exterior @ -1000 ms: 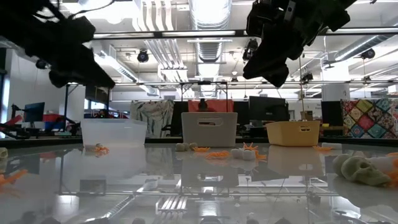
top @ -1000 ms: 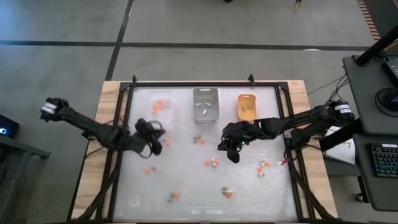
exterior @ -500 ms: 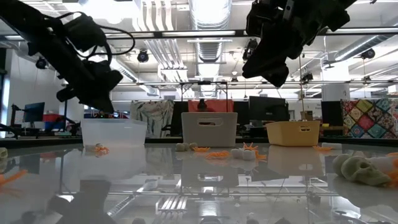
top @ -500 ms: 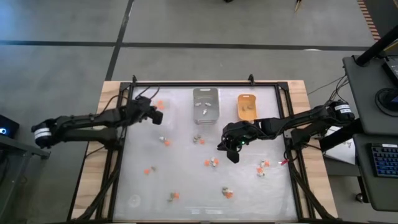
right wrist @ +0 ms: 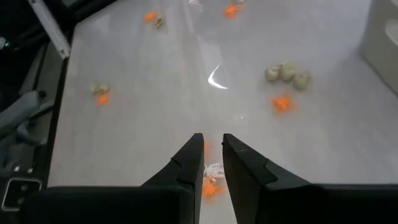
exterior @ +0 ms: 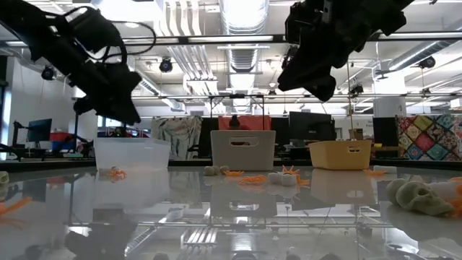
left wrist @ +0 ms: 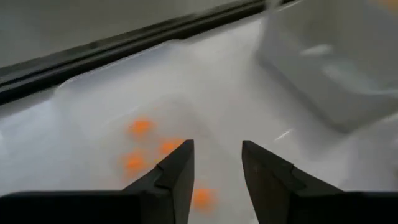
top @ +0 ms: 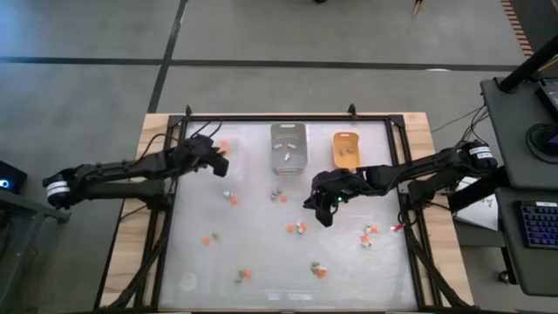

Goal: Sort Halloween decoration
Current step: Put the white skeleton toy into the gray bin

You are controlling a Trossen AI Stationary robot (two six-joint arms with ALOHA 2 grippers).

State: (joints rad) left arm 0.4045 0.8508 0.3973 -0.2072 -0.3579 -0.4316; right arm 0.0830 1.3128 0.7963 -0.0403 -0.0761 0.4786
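Observation:
Small orange, white and tan Halloween decorations lie scattered on the white table, such as a pair (top: pixel 299 228) and another (top: pixel 368 234). Orange ones (left wrist: pixel 140 127) lie in the clear tray (top: pixel 228 150). My left gripper (left wrist: pixel 217 149) hovers open above that tray, at the table's far left (top: pixel 218 162), with nothing between its fingers. My right gripper (right wrist: pixel 211 140) hangs over the table's middle (top: pixel 324 214), fingers a little apart and empty. A white-and-orange decoration (right wrist: pixel 211 177) shows on the table through the gap.
A grey tray (top: pixel 289 144) with white pieces and an orange-yellow tray (top: pixel 346 148) stand beside the clear one along the far edge. A dark frame (top: pixel 179 174) rims the table. More decorations lie near the front edge (top: pixel 318 269).
My left gripper has swung from the table's left middle toward the far edge and now hovers over the clear tray; it is still moving. My right gripper has stayed put.

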